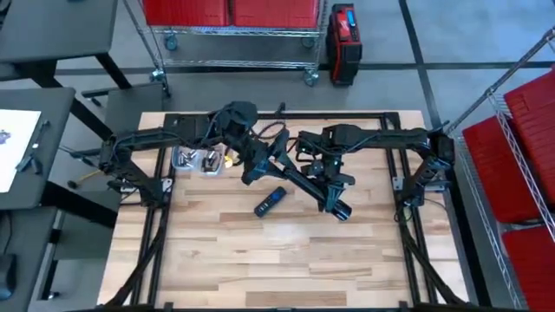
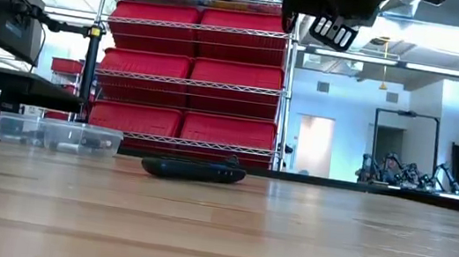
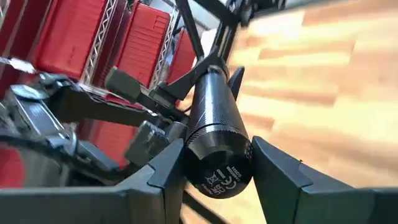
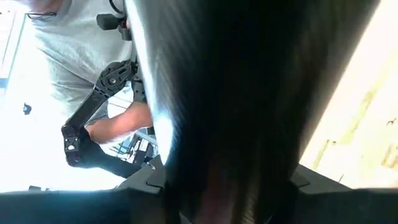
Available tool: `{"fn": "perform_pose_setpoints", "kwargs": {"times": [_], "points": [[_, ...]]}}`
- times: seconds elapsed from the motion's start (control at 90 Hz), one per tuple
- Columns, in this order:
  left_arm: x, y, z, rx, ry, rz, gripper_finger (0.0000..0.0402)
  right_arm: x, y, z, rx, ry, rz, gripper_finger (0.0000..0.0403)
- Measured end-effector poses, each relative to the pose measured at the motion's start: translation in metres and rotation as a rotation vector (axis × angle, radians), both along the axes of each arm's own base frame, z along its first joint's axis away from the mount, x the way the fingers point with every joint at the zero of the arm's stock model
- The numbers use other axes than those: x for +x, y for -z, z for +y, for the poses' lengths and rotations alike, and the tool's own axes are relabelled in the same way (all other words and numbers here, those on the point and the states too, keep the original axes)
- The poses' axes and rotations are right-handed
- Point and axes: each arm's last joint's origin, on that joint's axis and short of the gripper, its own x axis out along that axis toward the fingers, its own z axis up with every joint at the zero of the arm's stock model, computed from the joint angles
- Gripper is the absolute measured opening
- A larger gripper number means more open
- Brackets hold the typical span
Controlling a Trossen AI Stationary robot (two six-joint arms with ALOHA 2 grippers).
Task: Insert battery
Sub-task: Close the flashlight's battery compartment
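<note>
Arms meet above a pale wooden table (image 1: 286, 251), both gripping one long black cylindrical flashlight (image 1: 303, 186).

Clear plastic containers (image 1: 198, 159) sit at left; the left gripper (image 1: 260, 169) clamps the flashlight's near end, a small black remote-like device (image 1: 270, 201) lies on the boards below, and the right gripper (image 1: 334, 192) closes on the far end.
</note>
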Motion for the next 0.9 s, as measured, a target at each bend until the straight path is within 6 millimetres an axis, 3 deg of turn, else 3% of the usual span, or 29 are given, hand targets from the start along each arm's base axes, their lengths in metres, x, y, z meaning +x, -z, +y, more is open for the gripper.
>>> {"fn": "perform_pose_setpoints", "kwargs": {"times": [0.211,0.533,0.633,0.9], "points": [[0.001,0.000,-0.009,0.416,0.029,-0.095,0.0132,0.000,0.000,-0.001,0.000,0.003,-0.001,0.0133],[0.002,-0.001,-0.006,0.890,0.034,-0.150,0.0132,-0.001,0.000,-0.009,0.028,0.029,0.026,0.0133],[0.006,0.004,-0.006,0.758,-0.040,-0.106,0.0136,0.000,0.001,-0.011,0.025,0.038,0.042,0.0132],[-0.005,0.002,0.009,0.140,-0.514,0.062,0.0139,-0.002,0.000,-0.019,-0.025,0.069,0.018,0.0132]]}}
